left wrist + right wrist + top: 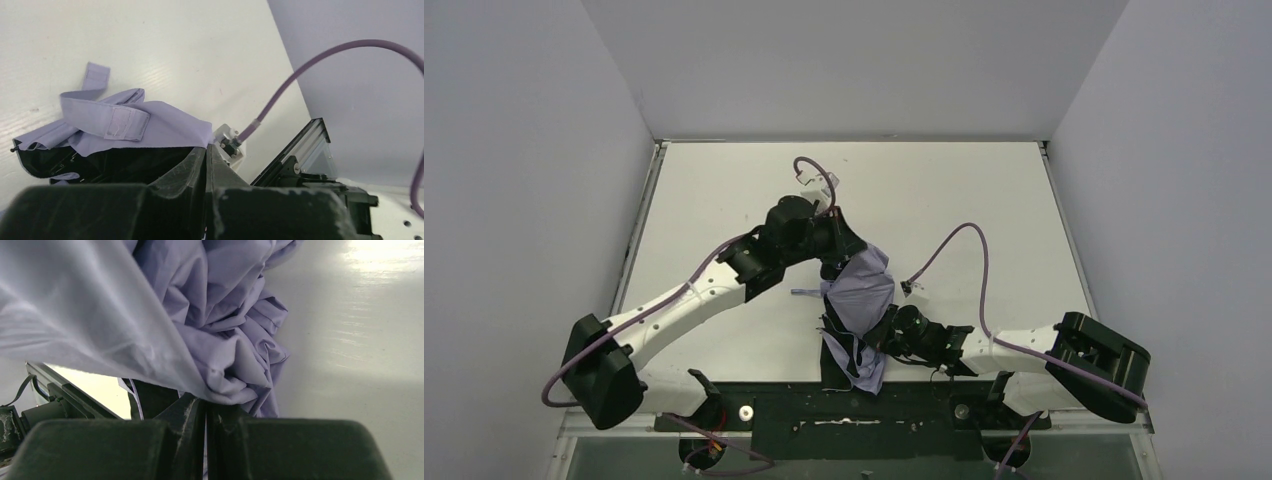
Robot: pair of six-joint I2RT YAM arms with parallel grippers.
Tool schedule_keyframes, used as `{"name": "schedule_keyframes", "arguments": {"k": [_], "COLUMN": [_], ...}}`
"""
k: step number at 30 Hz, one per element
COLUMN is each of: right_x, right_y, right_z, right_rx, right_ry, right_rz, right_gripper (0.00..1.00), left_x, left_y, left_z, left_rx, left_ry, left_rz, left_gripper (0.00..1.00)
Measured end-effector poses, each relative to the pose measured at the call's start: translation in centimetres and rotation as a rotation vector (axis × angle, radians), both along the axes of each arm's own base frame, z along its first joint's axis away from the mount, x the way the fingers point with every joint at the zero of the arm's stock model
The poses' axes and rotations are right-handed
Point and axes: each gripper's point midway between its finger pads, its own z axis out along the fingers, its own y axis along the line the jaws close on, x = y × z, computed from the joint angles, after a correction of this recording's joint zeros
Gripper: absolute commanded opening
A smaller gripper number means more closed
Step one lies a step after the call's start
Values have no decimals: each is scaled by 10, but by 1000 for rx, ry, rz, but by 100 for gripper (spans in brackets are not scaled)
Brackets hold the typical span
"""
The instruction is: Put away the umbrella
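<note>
The umbrella (861, 290) is a crumpled bundle of pale lavender fabric with thin black ribs, lying on the white table near the front middle. My left gripper (837, 262) is at its far upper end, with its jaws shut on the fabric edge (207, 146). The closure strap (122, 122) lies folded over the canopy (165, 125) in the left wrist view. My right gripper (887, 335) is at the umbrella's near right side, shut on a fold of fabric (206, 402). Bunched canopy (225, 340) fills the right wrist view. The handle is hidden.
Purple cables arch over the table from the left wrist (816, 170) and the right arm (969, 240). A black base plate (764, 405) runs along the near edge. Grey walls enclose the white table (984, 190). A cable connector (231, 143) shows just past the left fingertips.
</note>
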Motion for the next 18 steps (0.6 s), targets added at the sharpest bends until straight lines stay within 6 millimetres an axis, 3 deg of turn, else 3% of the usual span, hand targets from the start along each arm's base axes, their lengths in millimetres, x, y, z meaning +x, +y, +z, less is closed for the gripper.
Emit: {"name": "schedule_keyframes", "arguments": {"k": [5, 8, 12, 16, 18], "right_x": [0, 0, 1, 2, 2], "right_y": [0, 1, 2, 4, 5], "right_z": [0, 0, -1, 0, 0], "right_rx": [2, 2, 4, 10, 11], "right_ry": [-1, -1, -1, -3, -4], "right_rz": [0, 0, 1, 2, 2], "right_gripper": [0, 0, 0, 0, 0], "left_x": [-18, -40, -72, -92, -89], "left_y": [7, 7, 3, 10, 17], "left_z": [37, 37, 22, -13, -25], "left_rx": [-39, -37, -25, 7, 27], "left_ry": [-108, -131, -127, -67, -44], "left_rz": [-58, -107, -175, -187, -158], "left_gripper": [0, 0, 0, 0, 11]}}
